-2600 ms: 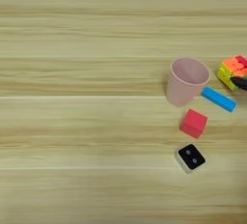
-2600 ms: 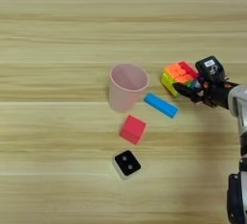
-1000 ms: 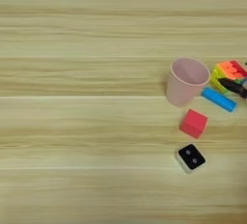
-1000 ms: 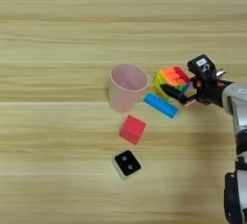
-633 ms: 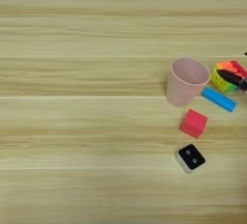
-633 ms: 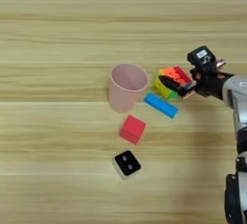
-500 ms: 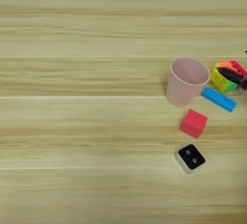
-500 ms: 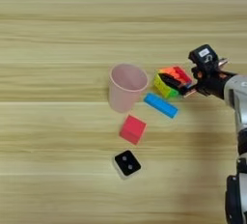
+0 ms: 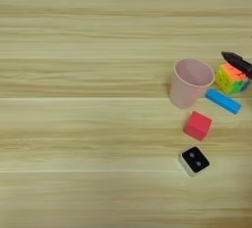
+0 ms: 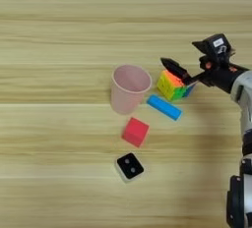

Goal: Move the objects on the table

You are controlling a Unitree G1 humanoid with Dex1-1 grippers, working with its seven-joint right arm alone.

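The puzzle cube (image 10: 171, 86) with red, orange, yellow and green squares rests on the table (image 10: 59, 35), just right of a pink cup (image 10: 130, 88). My right gripper (image 10: 178, 73) reaches in from the right and is open. One black finger (image 10: 173, 68) lies over the cube's far top edge, and the other is up beyond the cube, clear of it. The plain red cube (image 10: 135, 131) sits in front of the cup. The left eye view shows only the tip of a finger (image 9: 237, 61) above the puzzle cube (image 9: 230, 79).
A blue bar (image 10: 164, 107) lies at an angle just in front of the puzzle cube. A small black block with two white dots (image 10: 130, 165) sits nearer me, below the red cube. My silver forearm (image 10: 242, 99) runs down the right edge.
The gripper carried the puzzle cube leftward toward the cup and has opened. Its body has drawn back up and right, while the cube stays by the cup.
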